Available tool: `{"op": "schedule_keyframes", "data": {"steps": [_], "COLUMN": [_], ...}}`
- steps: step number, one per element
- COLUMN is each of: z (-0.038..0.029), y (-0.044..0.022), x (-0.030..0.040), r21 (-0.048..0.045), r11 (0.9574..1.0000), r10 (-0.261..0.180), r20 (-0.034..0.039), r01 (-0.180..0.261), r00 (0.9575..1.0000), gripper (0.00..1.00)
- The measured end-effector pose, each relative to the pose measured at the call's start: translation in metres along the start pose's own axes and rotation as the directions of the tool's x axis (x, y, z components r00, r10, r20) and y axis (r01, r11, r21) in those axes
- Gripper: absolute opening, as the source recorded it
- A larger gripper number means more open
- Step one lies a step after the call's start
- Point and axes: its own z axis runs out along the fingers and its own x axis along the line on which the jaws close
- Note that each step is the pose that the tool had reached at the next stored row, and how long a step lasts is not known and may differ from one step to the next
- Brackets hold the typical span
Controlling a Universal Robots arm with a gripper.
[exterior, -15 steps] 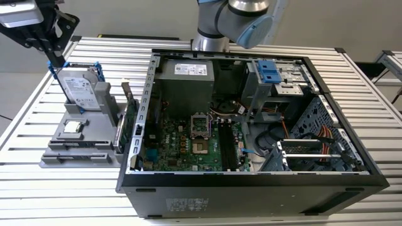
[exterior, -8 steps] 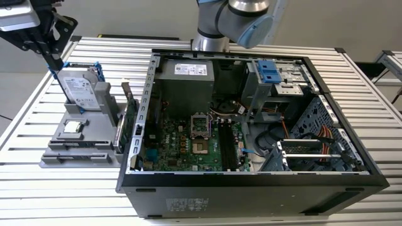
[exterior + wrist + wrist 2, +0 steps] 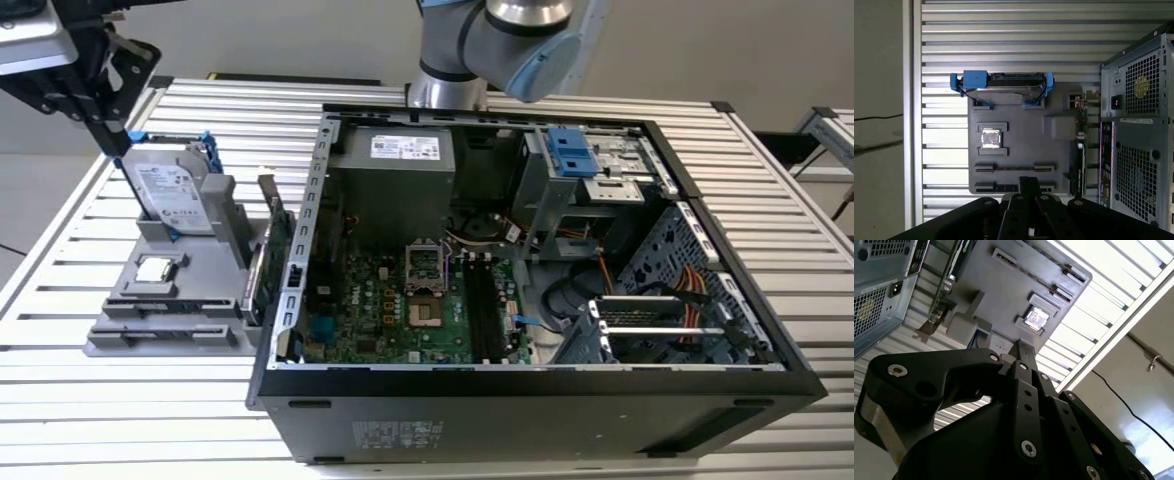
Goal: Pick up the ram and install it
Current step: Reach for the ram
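Note:
My gripper [image 3: 122, 146] hangs high over the far left corner of the table, above the grey parts holder [image 3: 120, 340]. In both wrist views its black fingers [image 3: 1021, 347] [image 3: 1029, 182] meet, shut, with nothing visible between them. The ram is in view. Two long clip seats at the holder's near end [image 3: 1014, 168] hold ram sticks. In the open computer case [image 3: 534, 400], the long dark memory slots [image 3: 481, 310] run beside the processor socket [image 3: 424, 265]. They look empty.
On the holder stand a hard drive in a blue caddy [image 3: 174, 195] [image 3: 1004, 85], a small silver processor chip [image 3: 158, 268] [image 3: 990, 138] and an upright green expansion card [image 3: 274, 255] [image 3: 1083, 145] next to the case. The slatted metal table [image 3: 134, 420] carries everything.

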Motion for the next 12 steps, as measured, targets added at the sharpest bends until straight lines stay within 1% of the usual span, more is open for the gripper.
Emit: {"op": "schedule_keyframes", "data": {"steps": [2,12], "z": [-0.0001,-0.0004], "y": [-0.0026,-0.0094], "x": [0.0,-0.0002], "r21": [0.0,0.0], "r11": [1.0,1.0], "r10": [0.0,0.0], "r20": [0.0,-0.0006], "r01": [0.0,0.0], "r00": [1.0,1.0], "gripper": [0.0,0.0]}}
